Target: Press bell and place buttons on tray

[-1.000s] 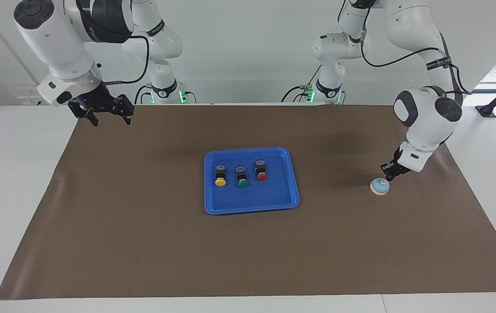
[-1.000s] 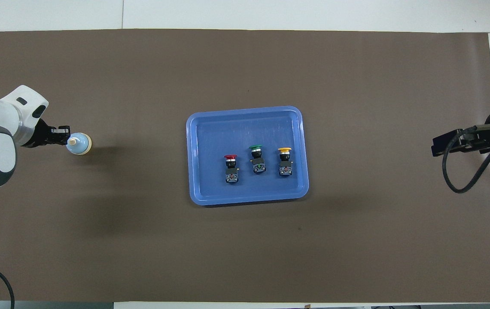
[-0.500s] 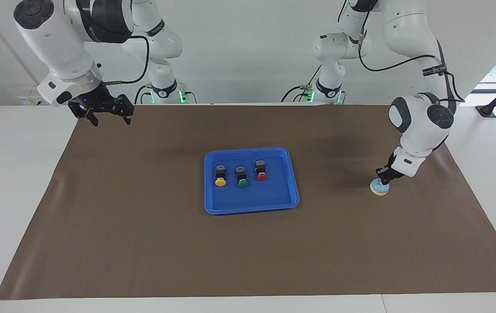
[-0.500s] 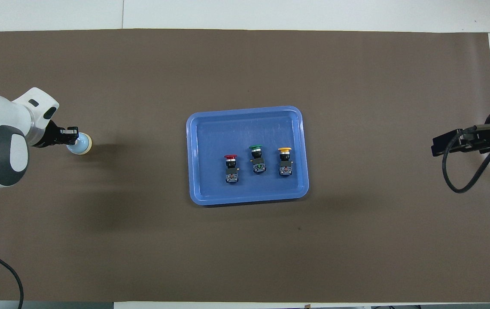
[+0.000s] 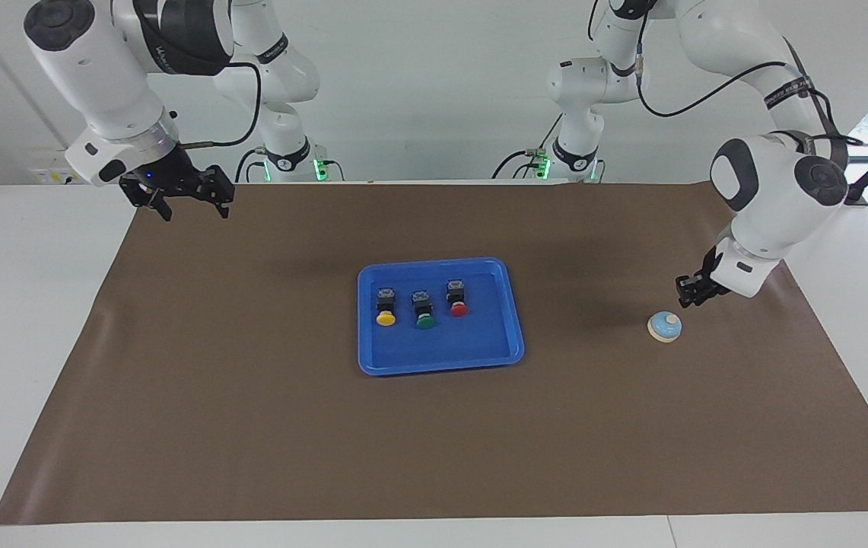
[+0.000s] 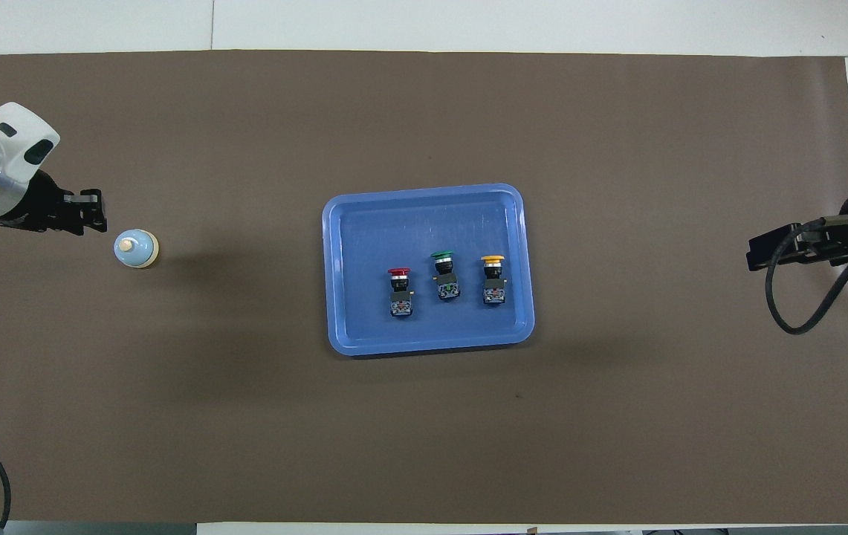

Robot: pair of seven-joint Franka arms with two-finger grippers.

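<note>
We've got the left gripper (image 5: pixel 686 294) hanging just above the bell (image 5: pixel 664 326), can't tell its fingers, right gripper (image 5: pixel 189 199) waiting spread open, three buttons (image 5: pixel 424 304) on the tray (image 5: pixel 440 361).

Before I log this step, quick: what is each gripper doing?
Left gripper: raised just off the bell, holding nothing; open or shut cannot be told.
Right gripper: open, empty, waiting over the mat's side edge.

Brown mat (image 5: pixel 251 426) covers the white table (image 5: pixel 23 304)
</note>
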